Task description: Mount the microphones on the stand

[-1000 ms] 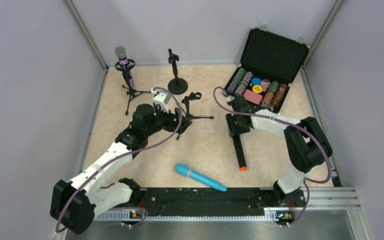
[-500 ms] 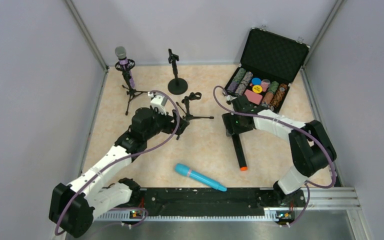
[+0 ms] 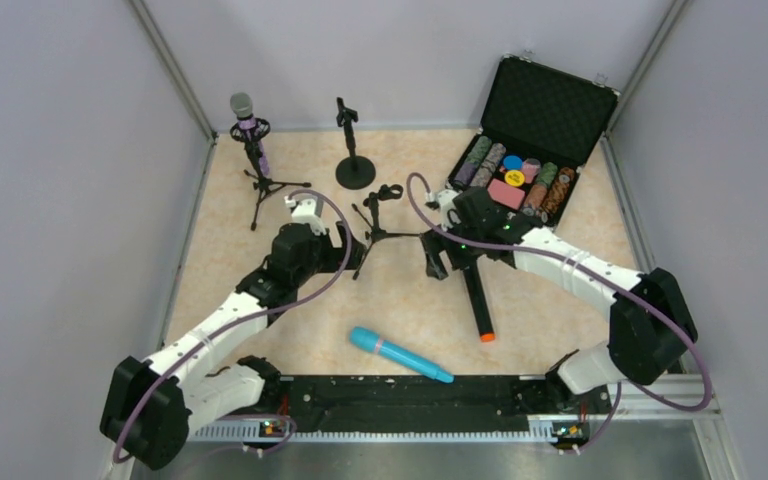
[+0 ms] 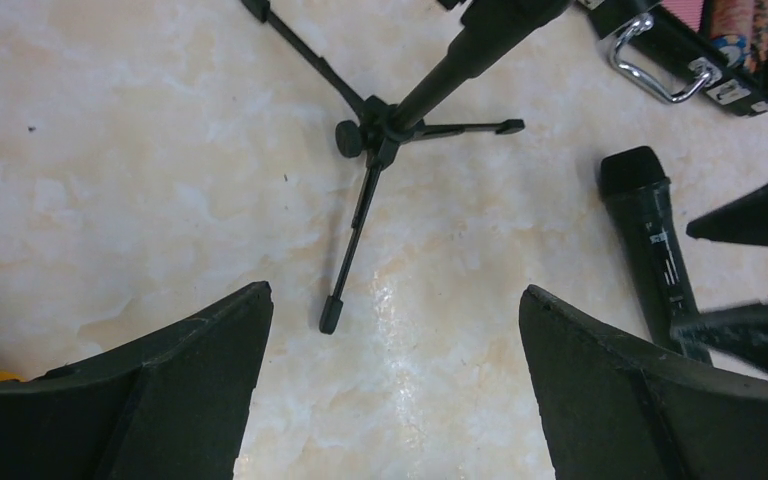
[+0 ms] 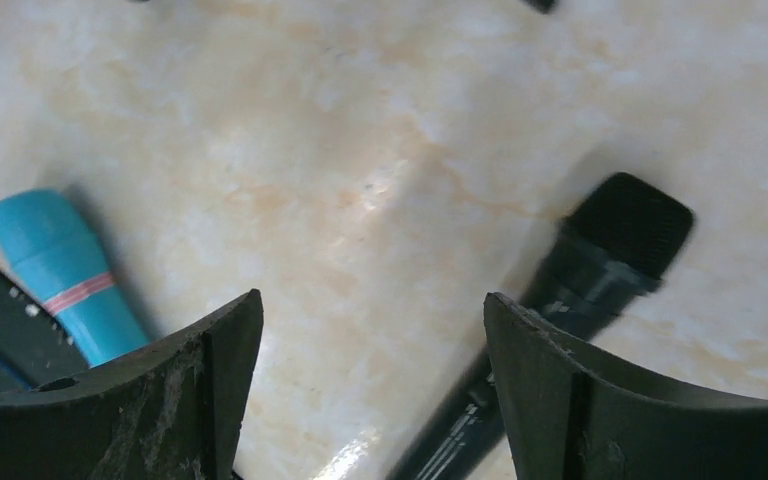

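**On the counter [image 3: 410,295]: one mounted, two to go**

From above, at 11 o'clock, the purple microphone [image 3: 243,110] stands upright in the clip of a tall tripod stand [image 3: 257,185], so that part of the job looks finished. A round-base stand [image 3: 354,165] at 12 o'clock and a low tripod stand [image 3: 378,222] near the centre both carry empty clips. At 1 o'clock an open case [image 3: 548,100] holds poker chips. The black microphone [image 3: 478,300] lies flat just right of centre with its orange end toward 6 o'clock. The blue microphone [image 3: 400,354] lies slanted at 6 o'clock. The left gripper [image 3: 352,250] sits at the low tripod's 9 o'clock side, and the right gripper [image 3: 436,262] hangs at its 3 o'clock side, near the black microphone's head. They are probably just passing the stand, the left one backing away and the right one on its way to the blue microphone.

Seen from the left wrist, that gripper is spread wide and holds nothing. The tripod's hub is at 12 o'clock, one leg points back between the fingers, and the black microphone's head is at 3 o'clock.

Seen from the right wrist, that gripper is also spread and empty. The black microphone runs under its finger at 3 o'clock, partly in the gap, and the blue microphone is at 9 o'clock. My guess is that the blue one is the next pick.
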Motion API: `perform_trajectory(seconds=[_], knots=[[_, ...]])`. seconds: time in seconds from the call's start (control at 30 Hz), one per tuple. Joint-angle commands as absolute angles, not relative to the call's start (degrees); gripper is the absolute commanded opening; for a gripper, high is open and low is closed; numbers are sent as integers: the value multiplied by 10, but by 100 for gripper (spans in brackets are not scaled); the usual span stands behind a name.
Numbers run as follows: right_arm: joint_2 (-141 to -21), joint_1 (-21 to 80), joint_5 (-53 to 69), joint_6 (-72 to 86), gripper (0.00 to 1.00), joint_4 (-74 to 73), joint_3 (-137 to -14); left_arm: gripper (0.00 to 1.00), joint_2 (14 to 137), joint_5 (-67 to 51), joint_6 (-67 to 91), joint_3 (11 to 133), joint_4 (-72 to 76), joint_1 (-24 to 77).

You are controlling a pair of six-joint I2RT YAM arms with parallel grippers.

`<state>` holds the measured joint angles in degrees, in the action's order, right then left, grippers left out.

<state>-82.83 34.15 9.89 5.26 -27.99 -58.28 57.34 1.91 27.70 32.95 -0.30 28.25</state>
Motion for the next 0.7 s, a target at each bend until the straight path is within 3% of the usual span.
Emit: perform_trajectory(seconds=[0.0, 0.2, 0.43, 0.67], knots=[[-807, 405, 162, 10, 80, -283, -606, 98, 598, 23, 320, 328, 11, 283], [-818, 497, 179, -30, 80, -266, -611, 99, 620, 35, 328, 347, -41, 265], [-856, 603, 179, -34, 79, -231, -620, 99, 625, -42, 330, 340, -50, 189], [-921, 684, 67, -17, 78, -240, -650, 99, 621, -104, 340, 325, -42, 132]])
